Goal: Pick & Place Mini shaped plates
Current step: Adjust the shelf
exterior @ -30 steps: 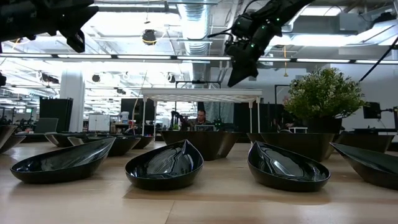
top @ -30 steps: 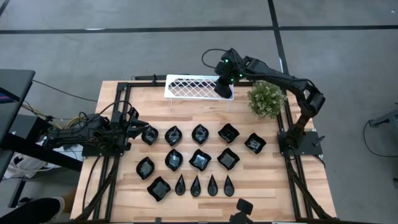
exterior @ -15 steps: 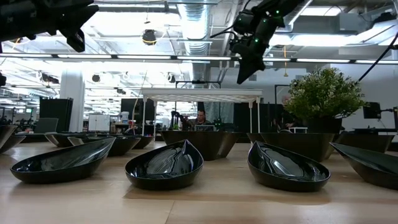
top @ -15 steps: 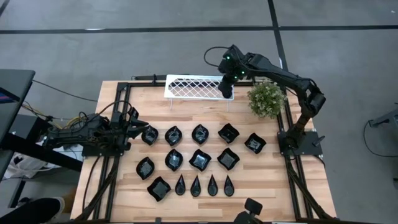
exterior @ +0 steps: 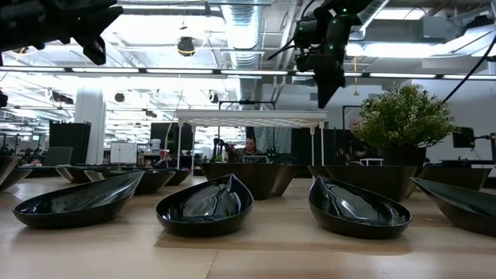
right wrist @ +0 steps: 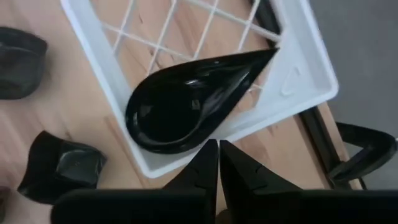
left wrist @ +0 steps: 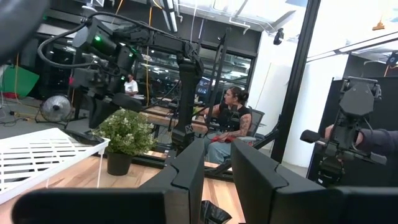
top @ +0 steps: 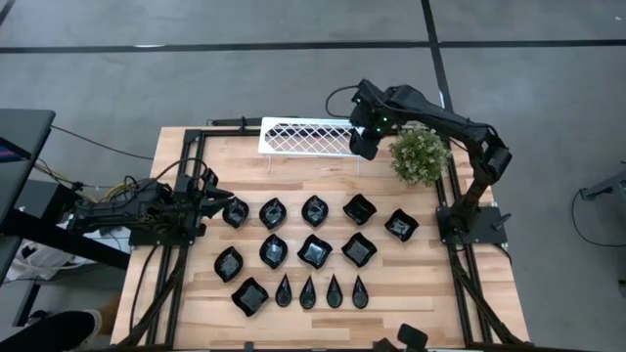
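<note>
Near edge first: in the low view the row of teardrop plates (exterior: pixel 205 205) fills the front and hides most dishes behind; the rightmost one is cut off at the picture edge. From above, the mini shaped plates (top: pixel 315 252) lie in rows on the wooden desk (top: pixel 421 284), all on the near side of the white lattice rack (top: pixel 303 137). Nearest row: one square plus four narrow teardrops. The next two rows are squares and leaf shapes.

One more teardrop plate (right wrist: pixel 186 102) lies inside the rack at its corner, seen in the right wrist view, its tip on the rim; in the high view that corner is covered by the right arm.

The desk is light wood planks with a black frame on a grey floor. The small green plant (top: pixel 419 154) stands just beside the rack's right end. Beyond the rack the low view shows an open workshop with ceiling lights and ducts, and seated people, too small to detail. The left wrist view shows a seated person (left wrist: pixel 229 121) past the plant.

The right claw (top: pixel 364 145) hangs over the rack's right end, near the plant, its fingers (right wrist: pixel 205 168) pressed together, gripping nothing, and clear of the teardrop plate below. The left claw (top: pixel 217 198) waits left of the plate rows, well apart from the rack. Its fingers (left wrist: pixel 186 171) stand a little apart with nothing between them.
</note>
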You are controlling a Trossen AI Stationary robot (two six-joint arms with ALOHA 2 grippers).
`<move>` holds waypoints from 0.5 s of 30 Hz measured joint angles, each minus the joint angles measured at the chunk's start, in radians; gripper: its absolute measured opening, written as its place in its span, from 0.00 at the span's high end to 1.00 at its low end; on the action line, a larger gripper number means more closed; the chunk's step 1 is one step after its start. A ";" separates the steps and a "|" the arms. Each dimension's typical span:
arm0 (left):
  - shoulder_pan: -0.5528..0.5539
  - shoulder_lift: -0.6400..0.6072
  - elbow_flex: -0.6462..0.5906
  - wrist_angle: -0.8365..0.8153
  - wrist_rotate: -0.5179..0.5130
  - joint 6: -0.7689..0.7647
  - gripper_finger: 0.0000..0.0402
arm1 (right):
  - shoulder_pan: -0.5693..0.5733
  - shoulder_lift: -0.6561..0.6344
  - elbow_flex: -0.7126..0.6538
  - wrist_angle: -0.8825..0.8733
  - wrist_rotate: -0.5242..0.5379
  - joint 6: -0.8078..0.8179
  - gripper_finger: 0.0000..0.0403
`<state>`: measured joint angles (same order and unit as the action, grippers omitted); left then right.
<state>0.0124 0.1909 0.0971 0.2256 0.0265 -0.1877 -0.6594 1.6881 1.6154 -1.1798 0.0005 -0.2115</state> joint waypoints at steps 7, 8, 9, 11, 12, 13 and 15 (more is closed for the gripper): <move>0.000 0.000 0.000 0.000 0.000 0.000 0.80 | 0.012 0.002 0.000 0.002 0.001 0.001 0.98; 0.000 0.000 0.000 0.001 0.000 0.000 0.80 | 0.013 0.002 0.000 0.003 -0.001 0.002 0.98; 0.000 0.000 0.000 0.001 0.000 0.000 0.80 | 0.013 0.002 0.000 0.005 0.000 0.003 0.98; 0.000 0.000 0.000 0.002 0.000 0.000 0.80 | 0.020 0.002 0.000 0.005 0.001 0.003 0.98; 0.000 0.000 0.000 0.004 0.000 0.000 0.80 | 0.023 0.002 0.000 0.005 0.001 0.003 0.98; 0.000 0.000 0.000 0.005 0.000 0.000 0.80 | 0.024 0.002 0.000 0.006 0.001 0.003 0.98; 0.000 0.000 0.000 0.006 0.000 0.000 0.80 | 0.026 0.002 0.000 0.006 0.001 0.002 0.98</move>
<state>0.0124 0.1909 0.0972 0.2321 0.0265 -0.1879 -0.6338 1.6897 1.6150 -1.1742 0.0015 -0.2090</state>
